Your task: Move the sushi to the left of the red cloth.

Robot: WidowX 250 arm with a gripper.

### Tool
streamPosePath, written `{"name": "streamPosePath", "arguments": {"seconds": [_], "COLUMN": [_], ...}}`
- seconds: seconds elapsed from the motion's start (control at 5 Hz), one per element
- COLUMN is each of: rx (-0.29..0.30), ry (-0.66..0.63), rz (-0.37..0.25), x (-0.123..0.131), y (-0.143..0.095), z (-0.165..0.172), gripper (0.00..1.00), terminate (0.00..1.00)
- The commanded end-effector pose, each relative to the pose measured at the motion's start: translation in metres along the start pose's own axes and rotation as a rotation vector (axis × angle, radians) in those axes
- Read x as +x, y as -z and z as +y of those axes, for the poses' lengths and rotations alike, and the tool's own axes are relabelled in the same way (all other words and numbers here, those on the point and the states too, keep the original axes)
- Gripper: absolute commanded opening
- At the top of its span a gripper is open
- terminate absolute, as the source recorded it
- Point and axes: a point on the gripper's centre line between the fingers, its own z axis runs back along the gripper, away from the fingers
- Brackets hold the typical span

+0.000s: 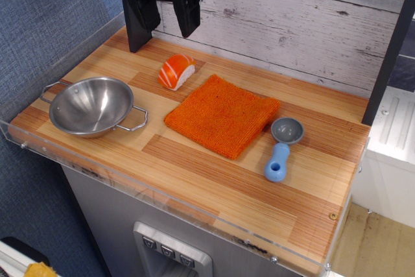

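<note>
The gripper (166, 12) is hanging above the bench (214, 173) with its jaws spread and nothing between them. Below it, the sushi (176, 71) is lying free on the wood, just beside the red cloth (222, 115) at its left corner. The placing step looks finished; next is likely only clearing away.
</note>
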Motion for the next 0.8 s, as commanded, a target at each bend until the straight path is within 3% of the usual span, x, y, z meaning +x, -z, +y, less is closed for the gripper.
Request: {"name": "streamPosePath", "arguments": {"seconds": [0.0, 0.2, 0.4, 0.6], "rx": [0.042, 0.013, 0.013, 0.013], "ry": [0.056, 0.055, 0.055, 0.055], "rz": [-0.008, 0.085, 0.085, 0.085], "x": [0.001, -0.01, -0.01, -0.01], "y": [-0.032, -0.036, -0.036, -0.036], "z": [-0.049, -0.058, -0.058, -0.058], "gripper": [1.0, 1.0, 1.0, 1.0], "terminate": [0.0, 0.0, 0.0, 1.0]}}
